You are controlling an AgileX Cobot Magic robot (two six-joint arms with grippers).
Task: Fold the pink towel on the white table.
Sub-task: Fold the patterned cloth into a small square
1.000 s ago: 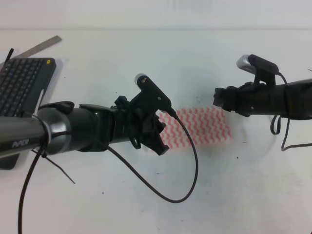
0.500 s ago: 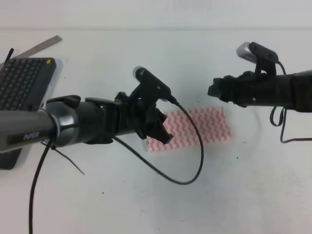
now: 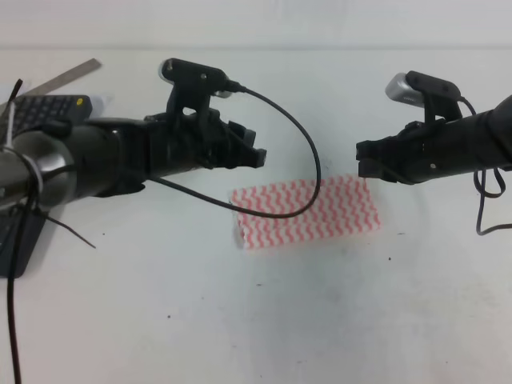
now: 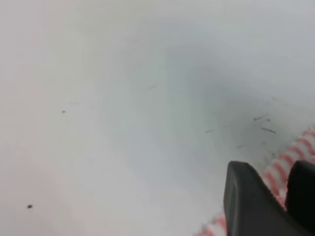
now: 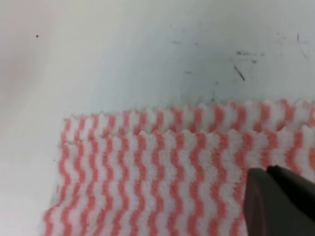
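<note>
- We locate the pink towel [image 3: 306,211] lying flat on the white table [image 3: 336,320], near the middle of the exterior high view, as a rectangle with its long side running left to right.
- In the right wrist view, we see two layers along the far edge of the towel [image 5: 162,177]: the upper layer's edge lies slightly nearer than the lower layer's edge.
- We find the left gripper [image 3: 254,156] raised above the table, beyond the towel's far-left corner, holding nothing. The left wrist view shows two dark fingers [image 4: 248,201] with a narrow gap between them; we cannot tell how far they are open.
- We find the right gripper [image 3: 364,160] raised above the towel's far-right corner, holding nothing. We cannot tell its opening.
- A black cable [image 3: 308,172] from the left arm hangs across the towel.
- A black keyboard [image 3: 40,112] lies at the far left.
</note>
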